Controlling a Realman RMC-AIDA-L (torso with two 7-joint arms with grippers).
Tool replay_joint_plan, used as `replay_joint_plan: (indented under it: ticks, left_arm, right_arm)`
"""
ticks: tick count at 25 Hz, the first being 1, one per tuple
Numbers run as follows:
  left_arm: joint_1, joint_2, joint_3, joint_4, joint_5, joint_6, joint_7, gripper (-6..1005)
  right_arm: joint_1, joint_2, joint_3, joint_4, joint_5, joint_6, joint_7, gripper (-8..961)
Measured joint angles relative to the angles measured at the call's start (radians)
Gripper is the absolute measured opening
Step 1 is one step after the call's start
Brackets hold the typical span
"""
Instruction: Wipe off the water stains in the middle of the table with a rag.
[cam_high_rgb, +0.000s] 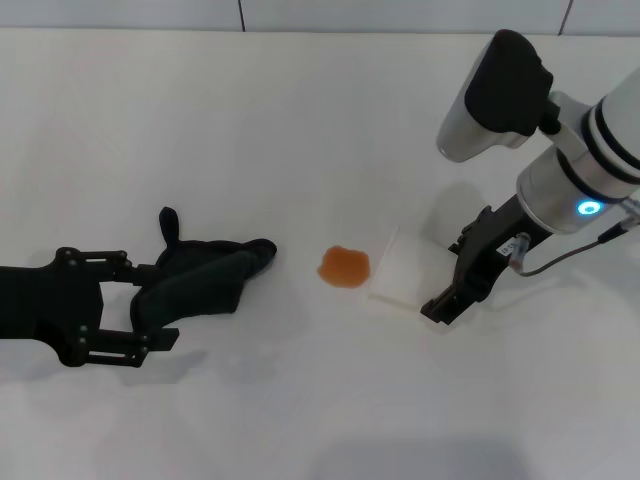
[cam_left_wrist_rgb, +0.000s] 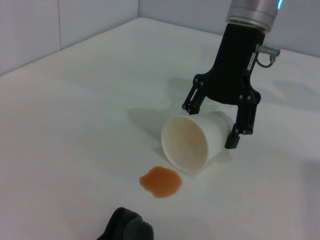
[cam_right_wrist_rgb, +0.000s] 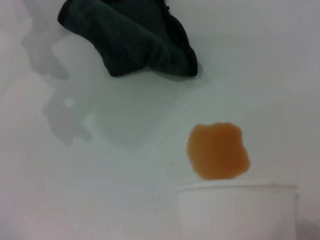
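Note:
The water stain is a small orange blotch near the middle of the white table. It also shows in the left wrist view and the right wrist view. My left gripper, low at the left, is shut on a dark rag whose free end reaches toward the stain. The rag shows in both wrist views. My right gripper is open, with its jaws on either side of a white paper cup lying on its side just right of the stain.
The cup's open mouth faces the stain, and its rim sits right next to it. A wall runs along the table's far edge.

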Motion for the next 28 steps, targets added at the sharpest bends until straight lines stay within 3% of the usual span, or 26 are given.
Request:
replay_joint_plan:
  ticks: [6,19,24,28]
  left_arm:
    - [0.001,0.000,0.000,0.000,0.000,-0.006,0.002,800]
    - [-0.001,0.006,0.000,0.000,-0.001,-0.013,0.008,801]
    - [-0.001,0.009,-0.004,-0.001,-0.001,-0.013,0.008,801]
    - [0.000,0.009,-0.006,-0.002,-0.005,-0.013,0.009,800]
  right_arm:
    - [0.009,0.002,-0.061,0.026,0.000,0.042,-0.002,844]
    - [0.006,0.003,-0.059,0.029,0.013,0.075,-0.021,807]
    - [-0.040,0.000,0.021,-0.006,0.071,0.063,-0.082,716]
    - [-0.138,-0.002,0.196,-0.056,0.195,0.019,-0.243,664]
